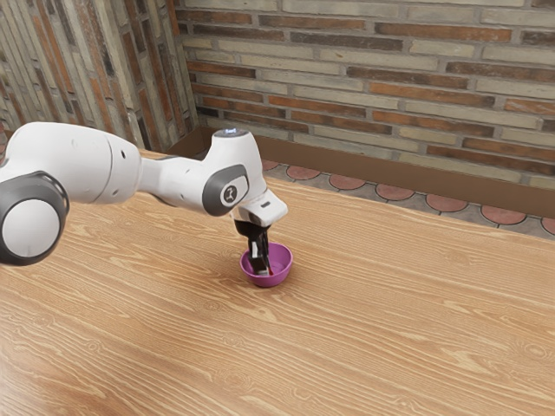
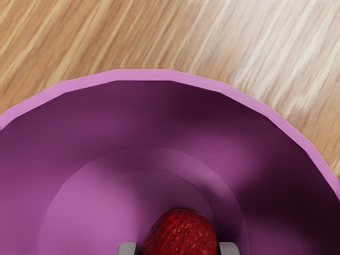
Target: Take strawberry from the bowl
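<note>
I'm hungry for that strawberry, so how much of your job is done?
Reaching looks done: my tool is down in the purple bowl. The grab is in hand: its fingertips touch the strawberry on both sides. Lifting it out is left, because it's inside the bowl.

From my station, my arm (image 1: 108, 165) has rounded white shells, a dark-grey joint ring (image 1: 57, 198), a bluish marking (image 1: 231, 133) and a black gripper (image 1: 263, 269) with pale-grey fingertips (image 2: 229, 248).

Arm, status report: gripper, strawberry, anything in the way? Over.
Gripper shut on strawberry, a finger pressed to either side. Strawberry inside purple bowl, not out yet. Bowl's wall surrounds it; likely needs lifting over the rim.
</note>
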